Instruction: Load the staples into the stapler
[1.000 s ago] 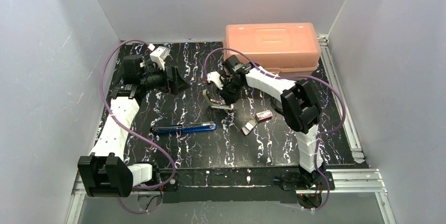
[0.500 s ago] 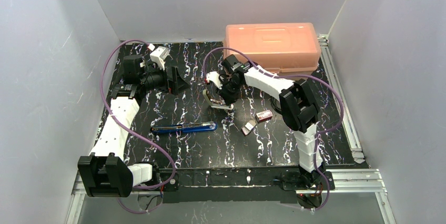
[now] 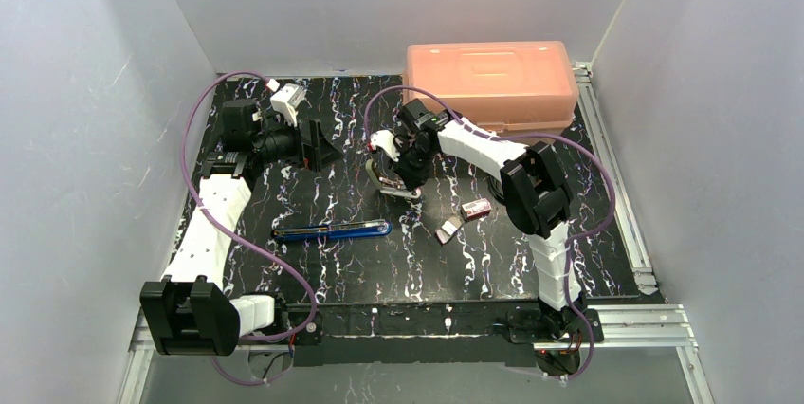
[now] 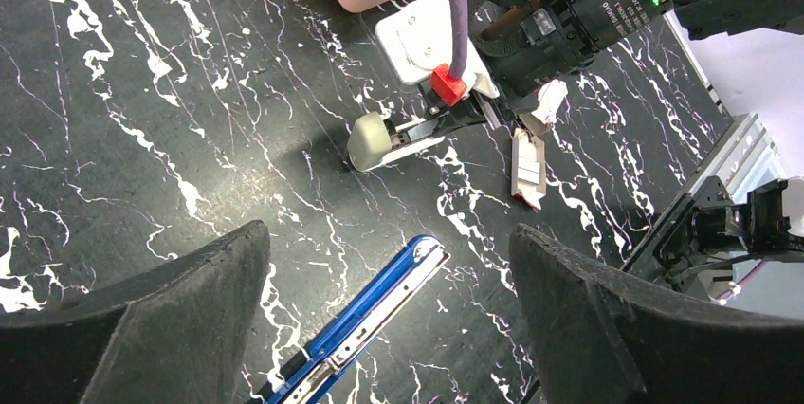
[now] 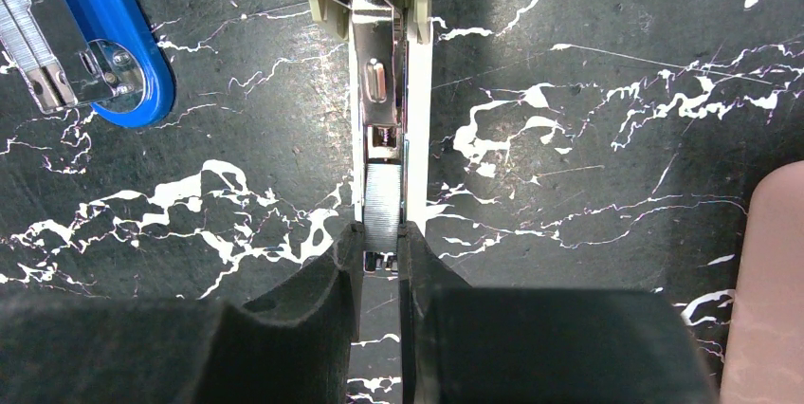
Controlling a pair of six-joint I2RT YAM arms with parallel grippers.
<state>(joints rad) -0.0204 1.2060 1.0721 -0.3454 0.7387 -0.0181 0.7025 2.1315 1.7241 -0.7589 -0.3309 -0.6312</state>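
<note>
top: right end effector (image 3: 392,174) low on pale stapler (image 3: 403,192), mid counter (image 3: 379,271); staplers 2, blue stapler (image 3: 332,229) near-left; red box (image 3: 477,207) 1 | left wrist: left end effector (image 4: 389,233) wide, empty | right wrist: pinched narrow on staples (image 5: 382,197), 1 strip, in stapler channel; step: seating strip; next, likely: release cleanly, close stapler

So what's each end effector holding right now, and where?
The right end effector pinches the staple strip by its near end; the left end effector holds nothing.
</note>
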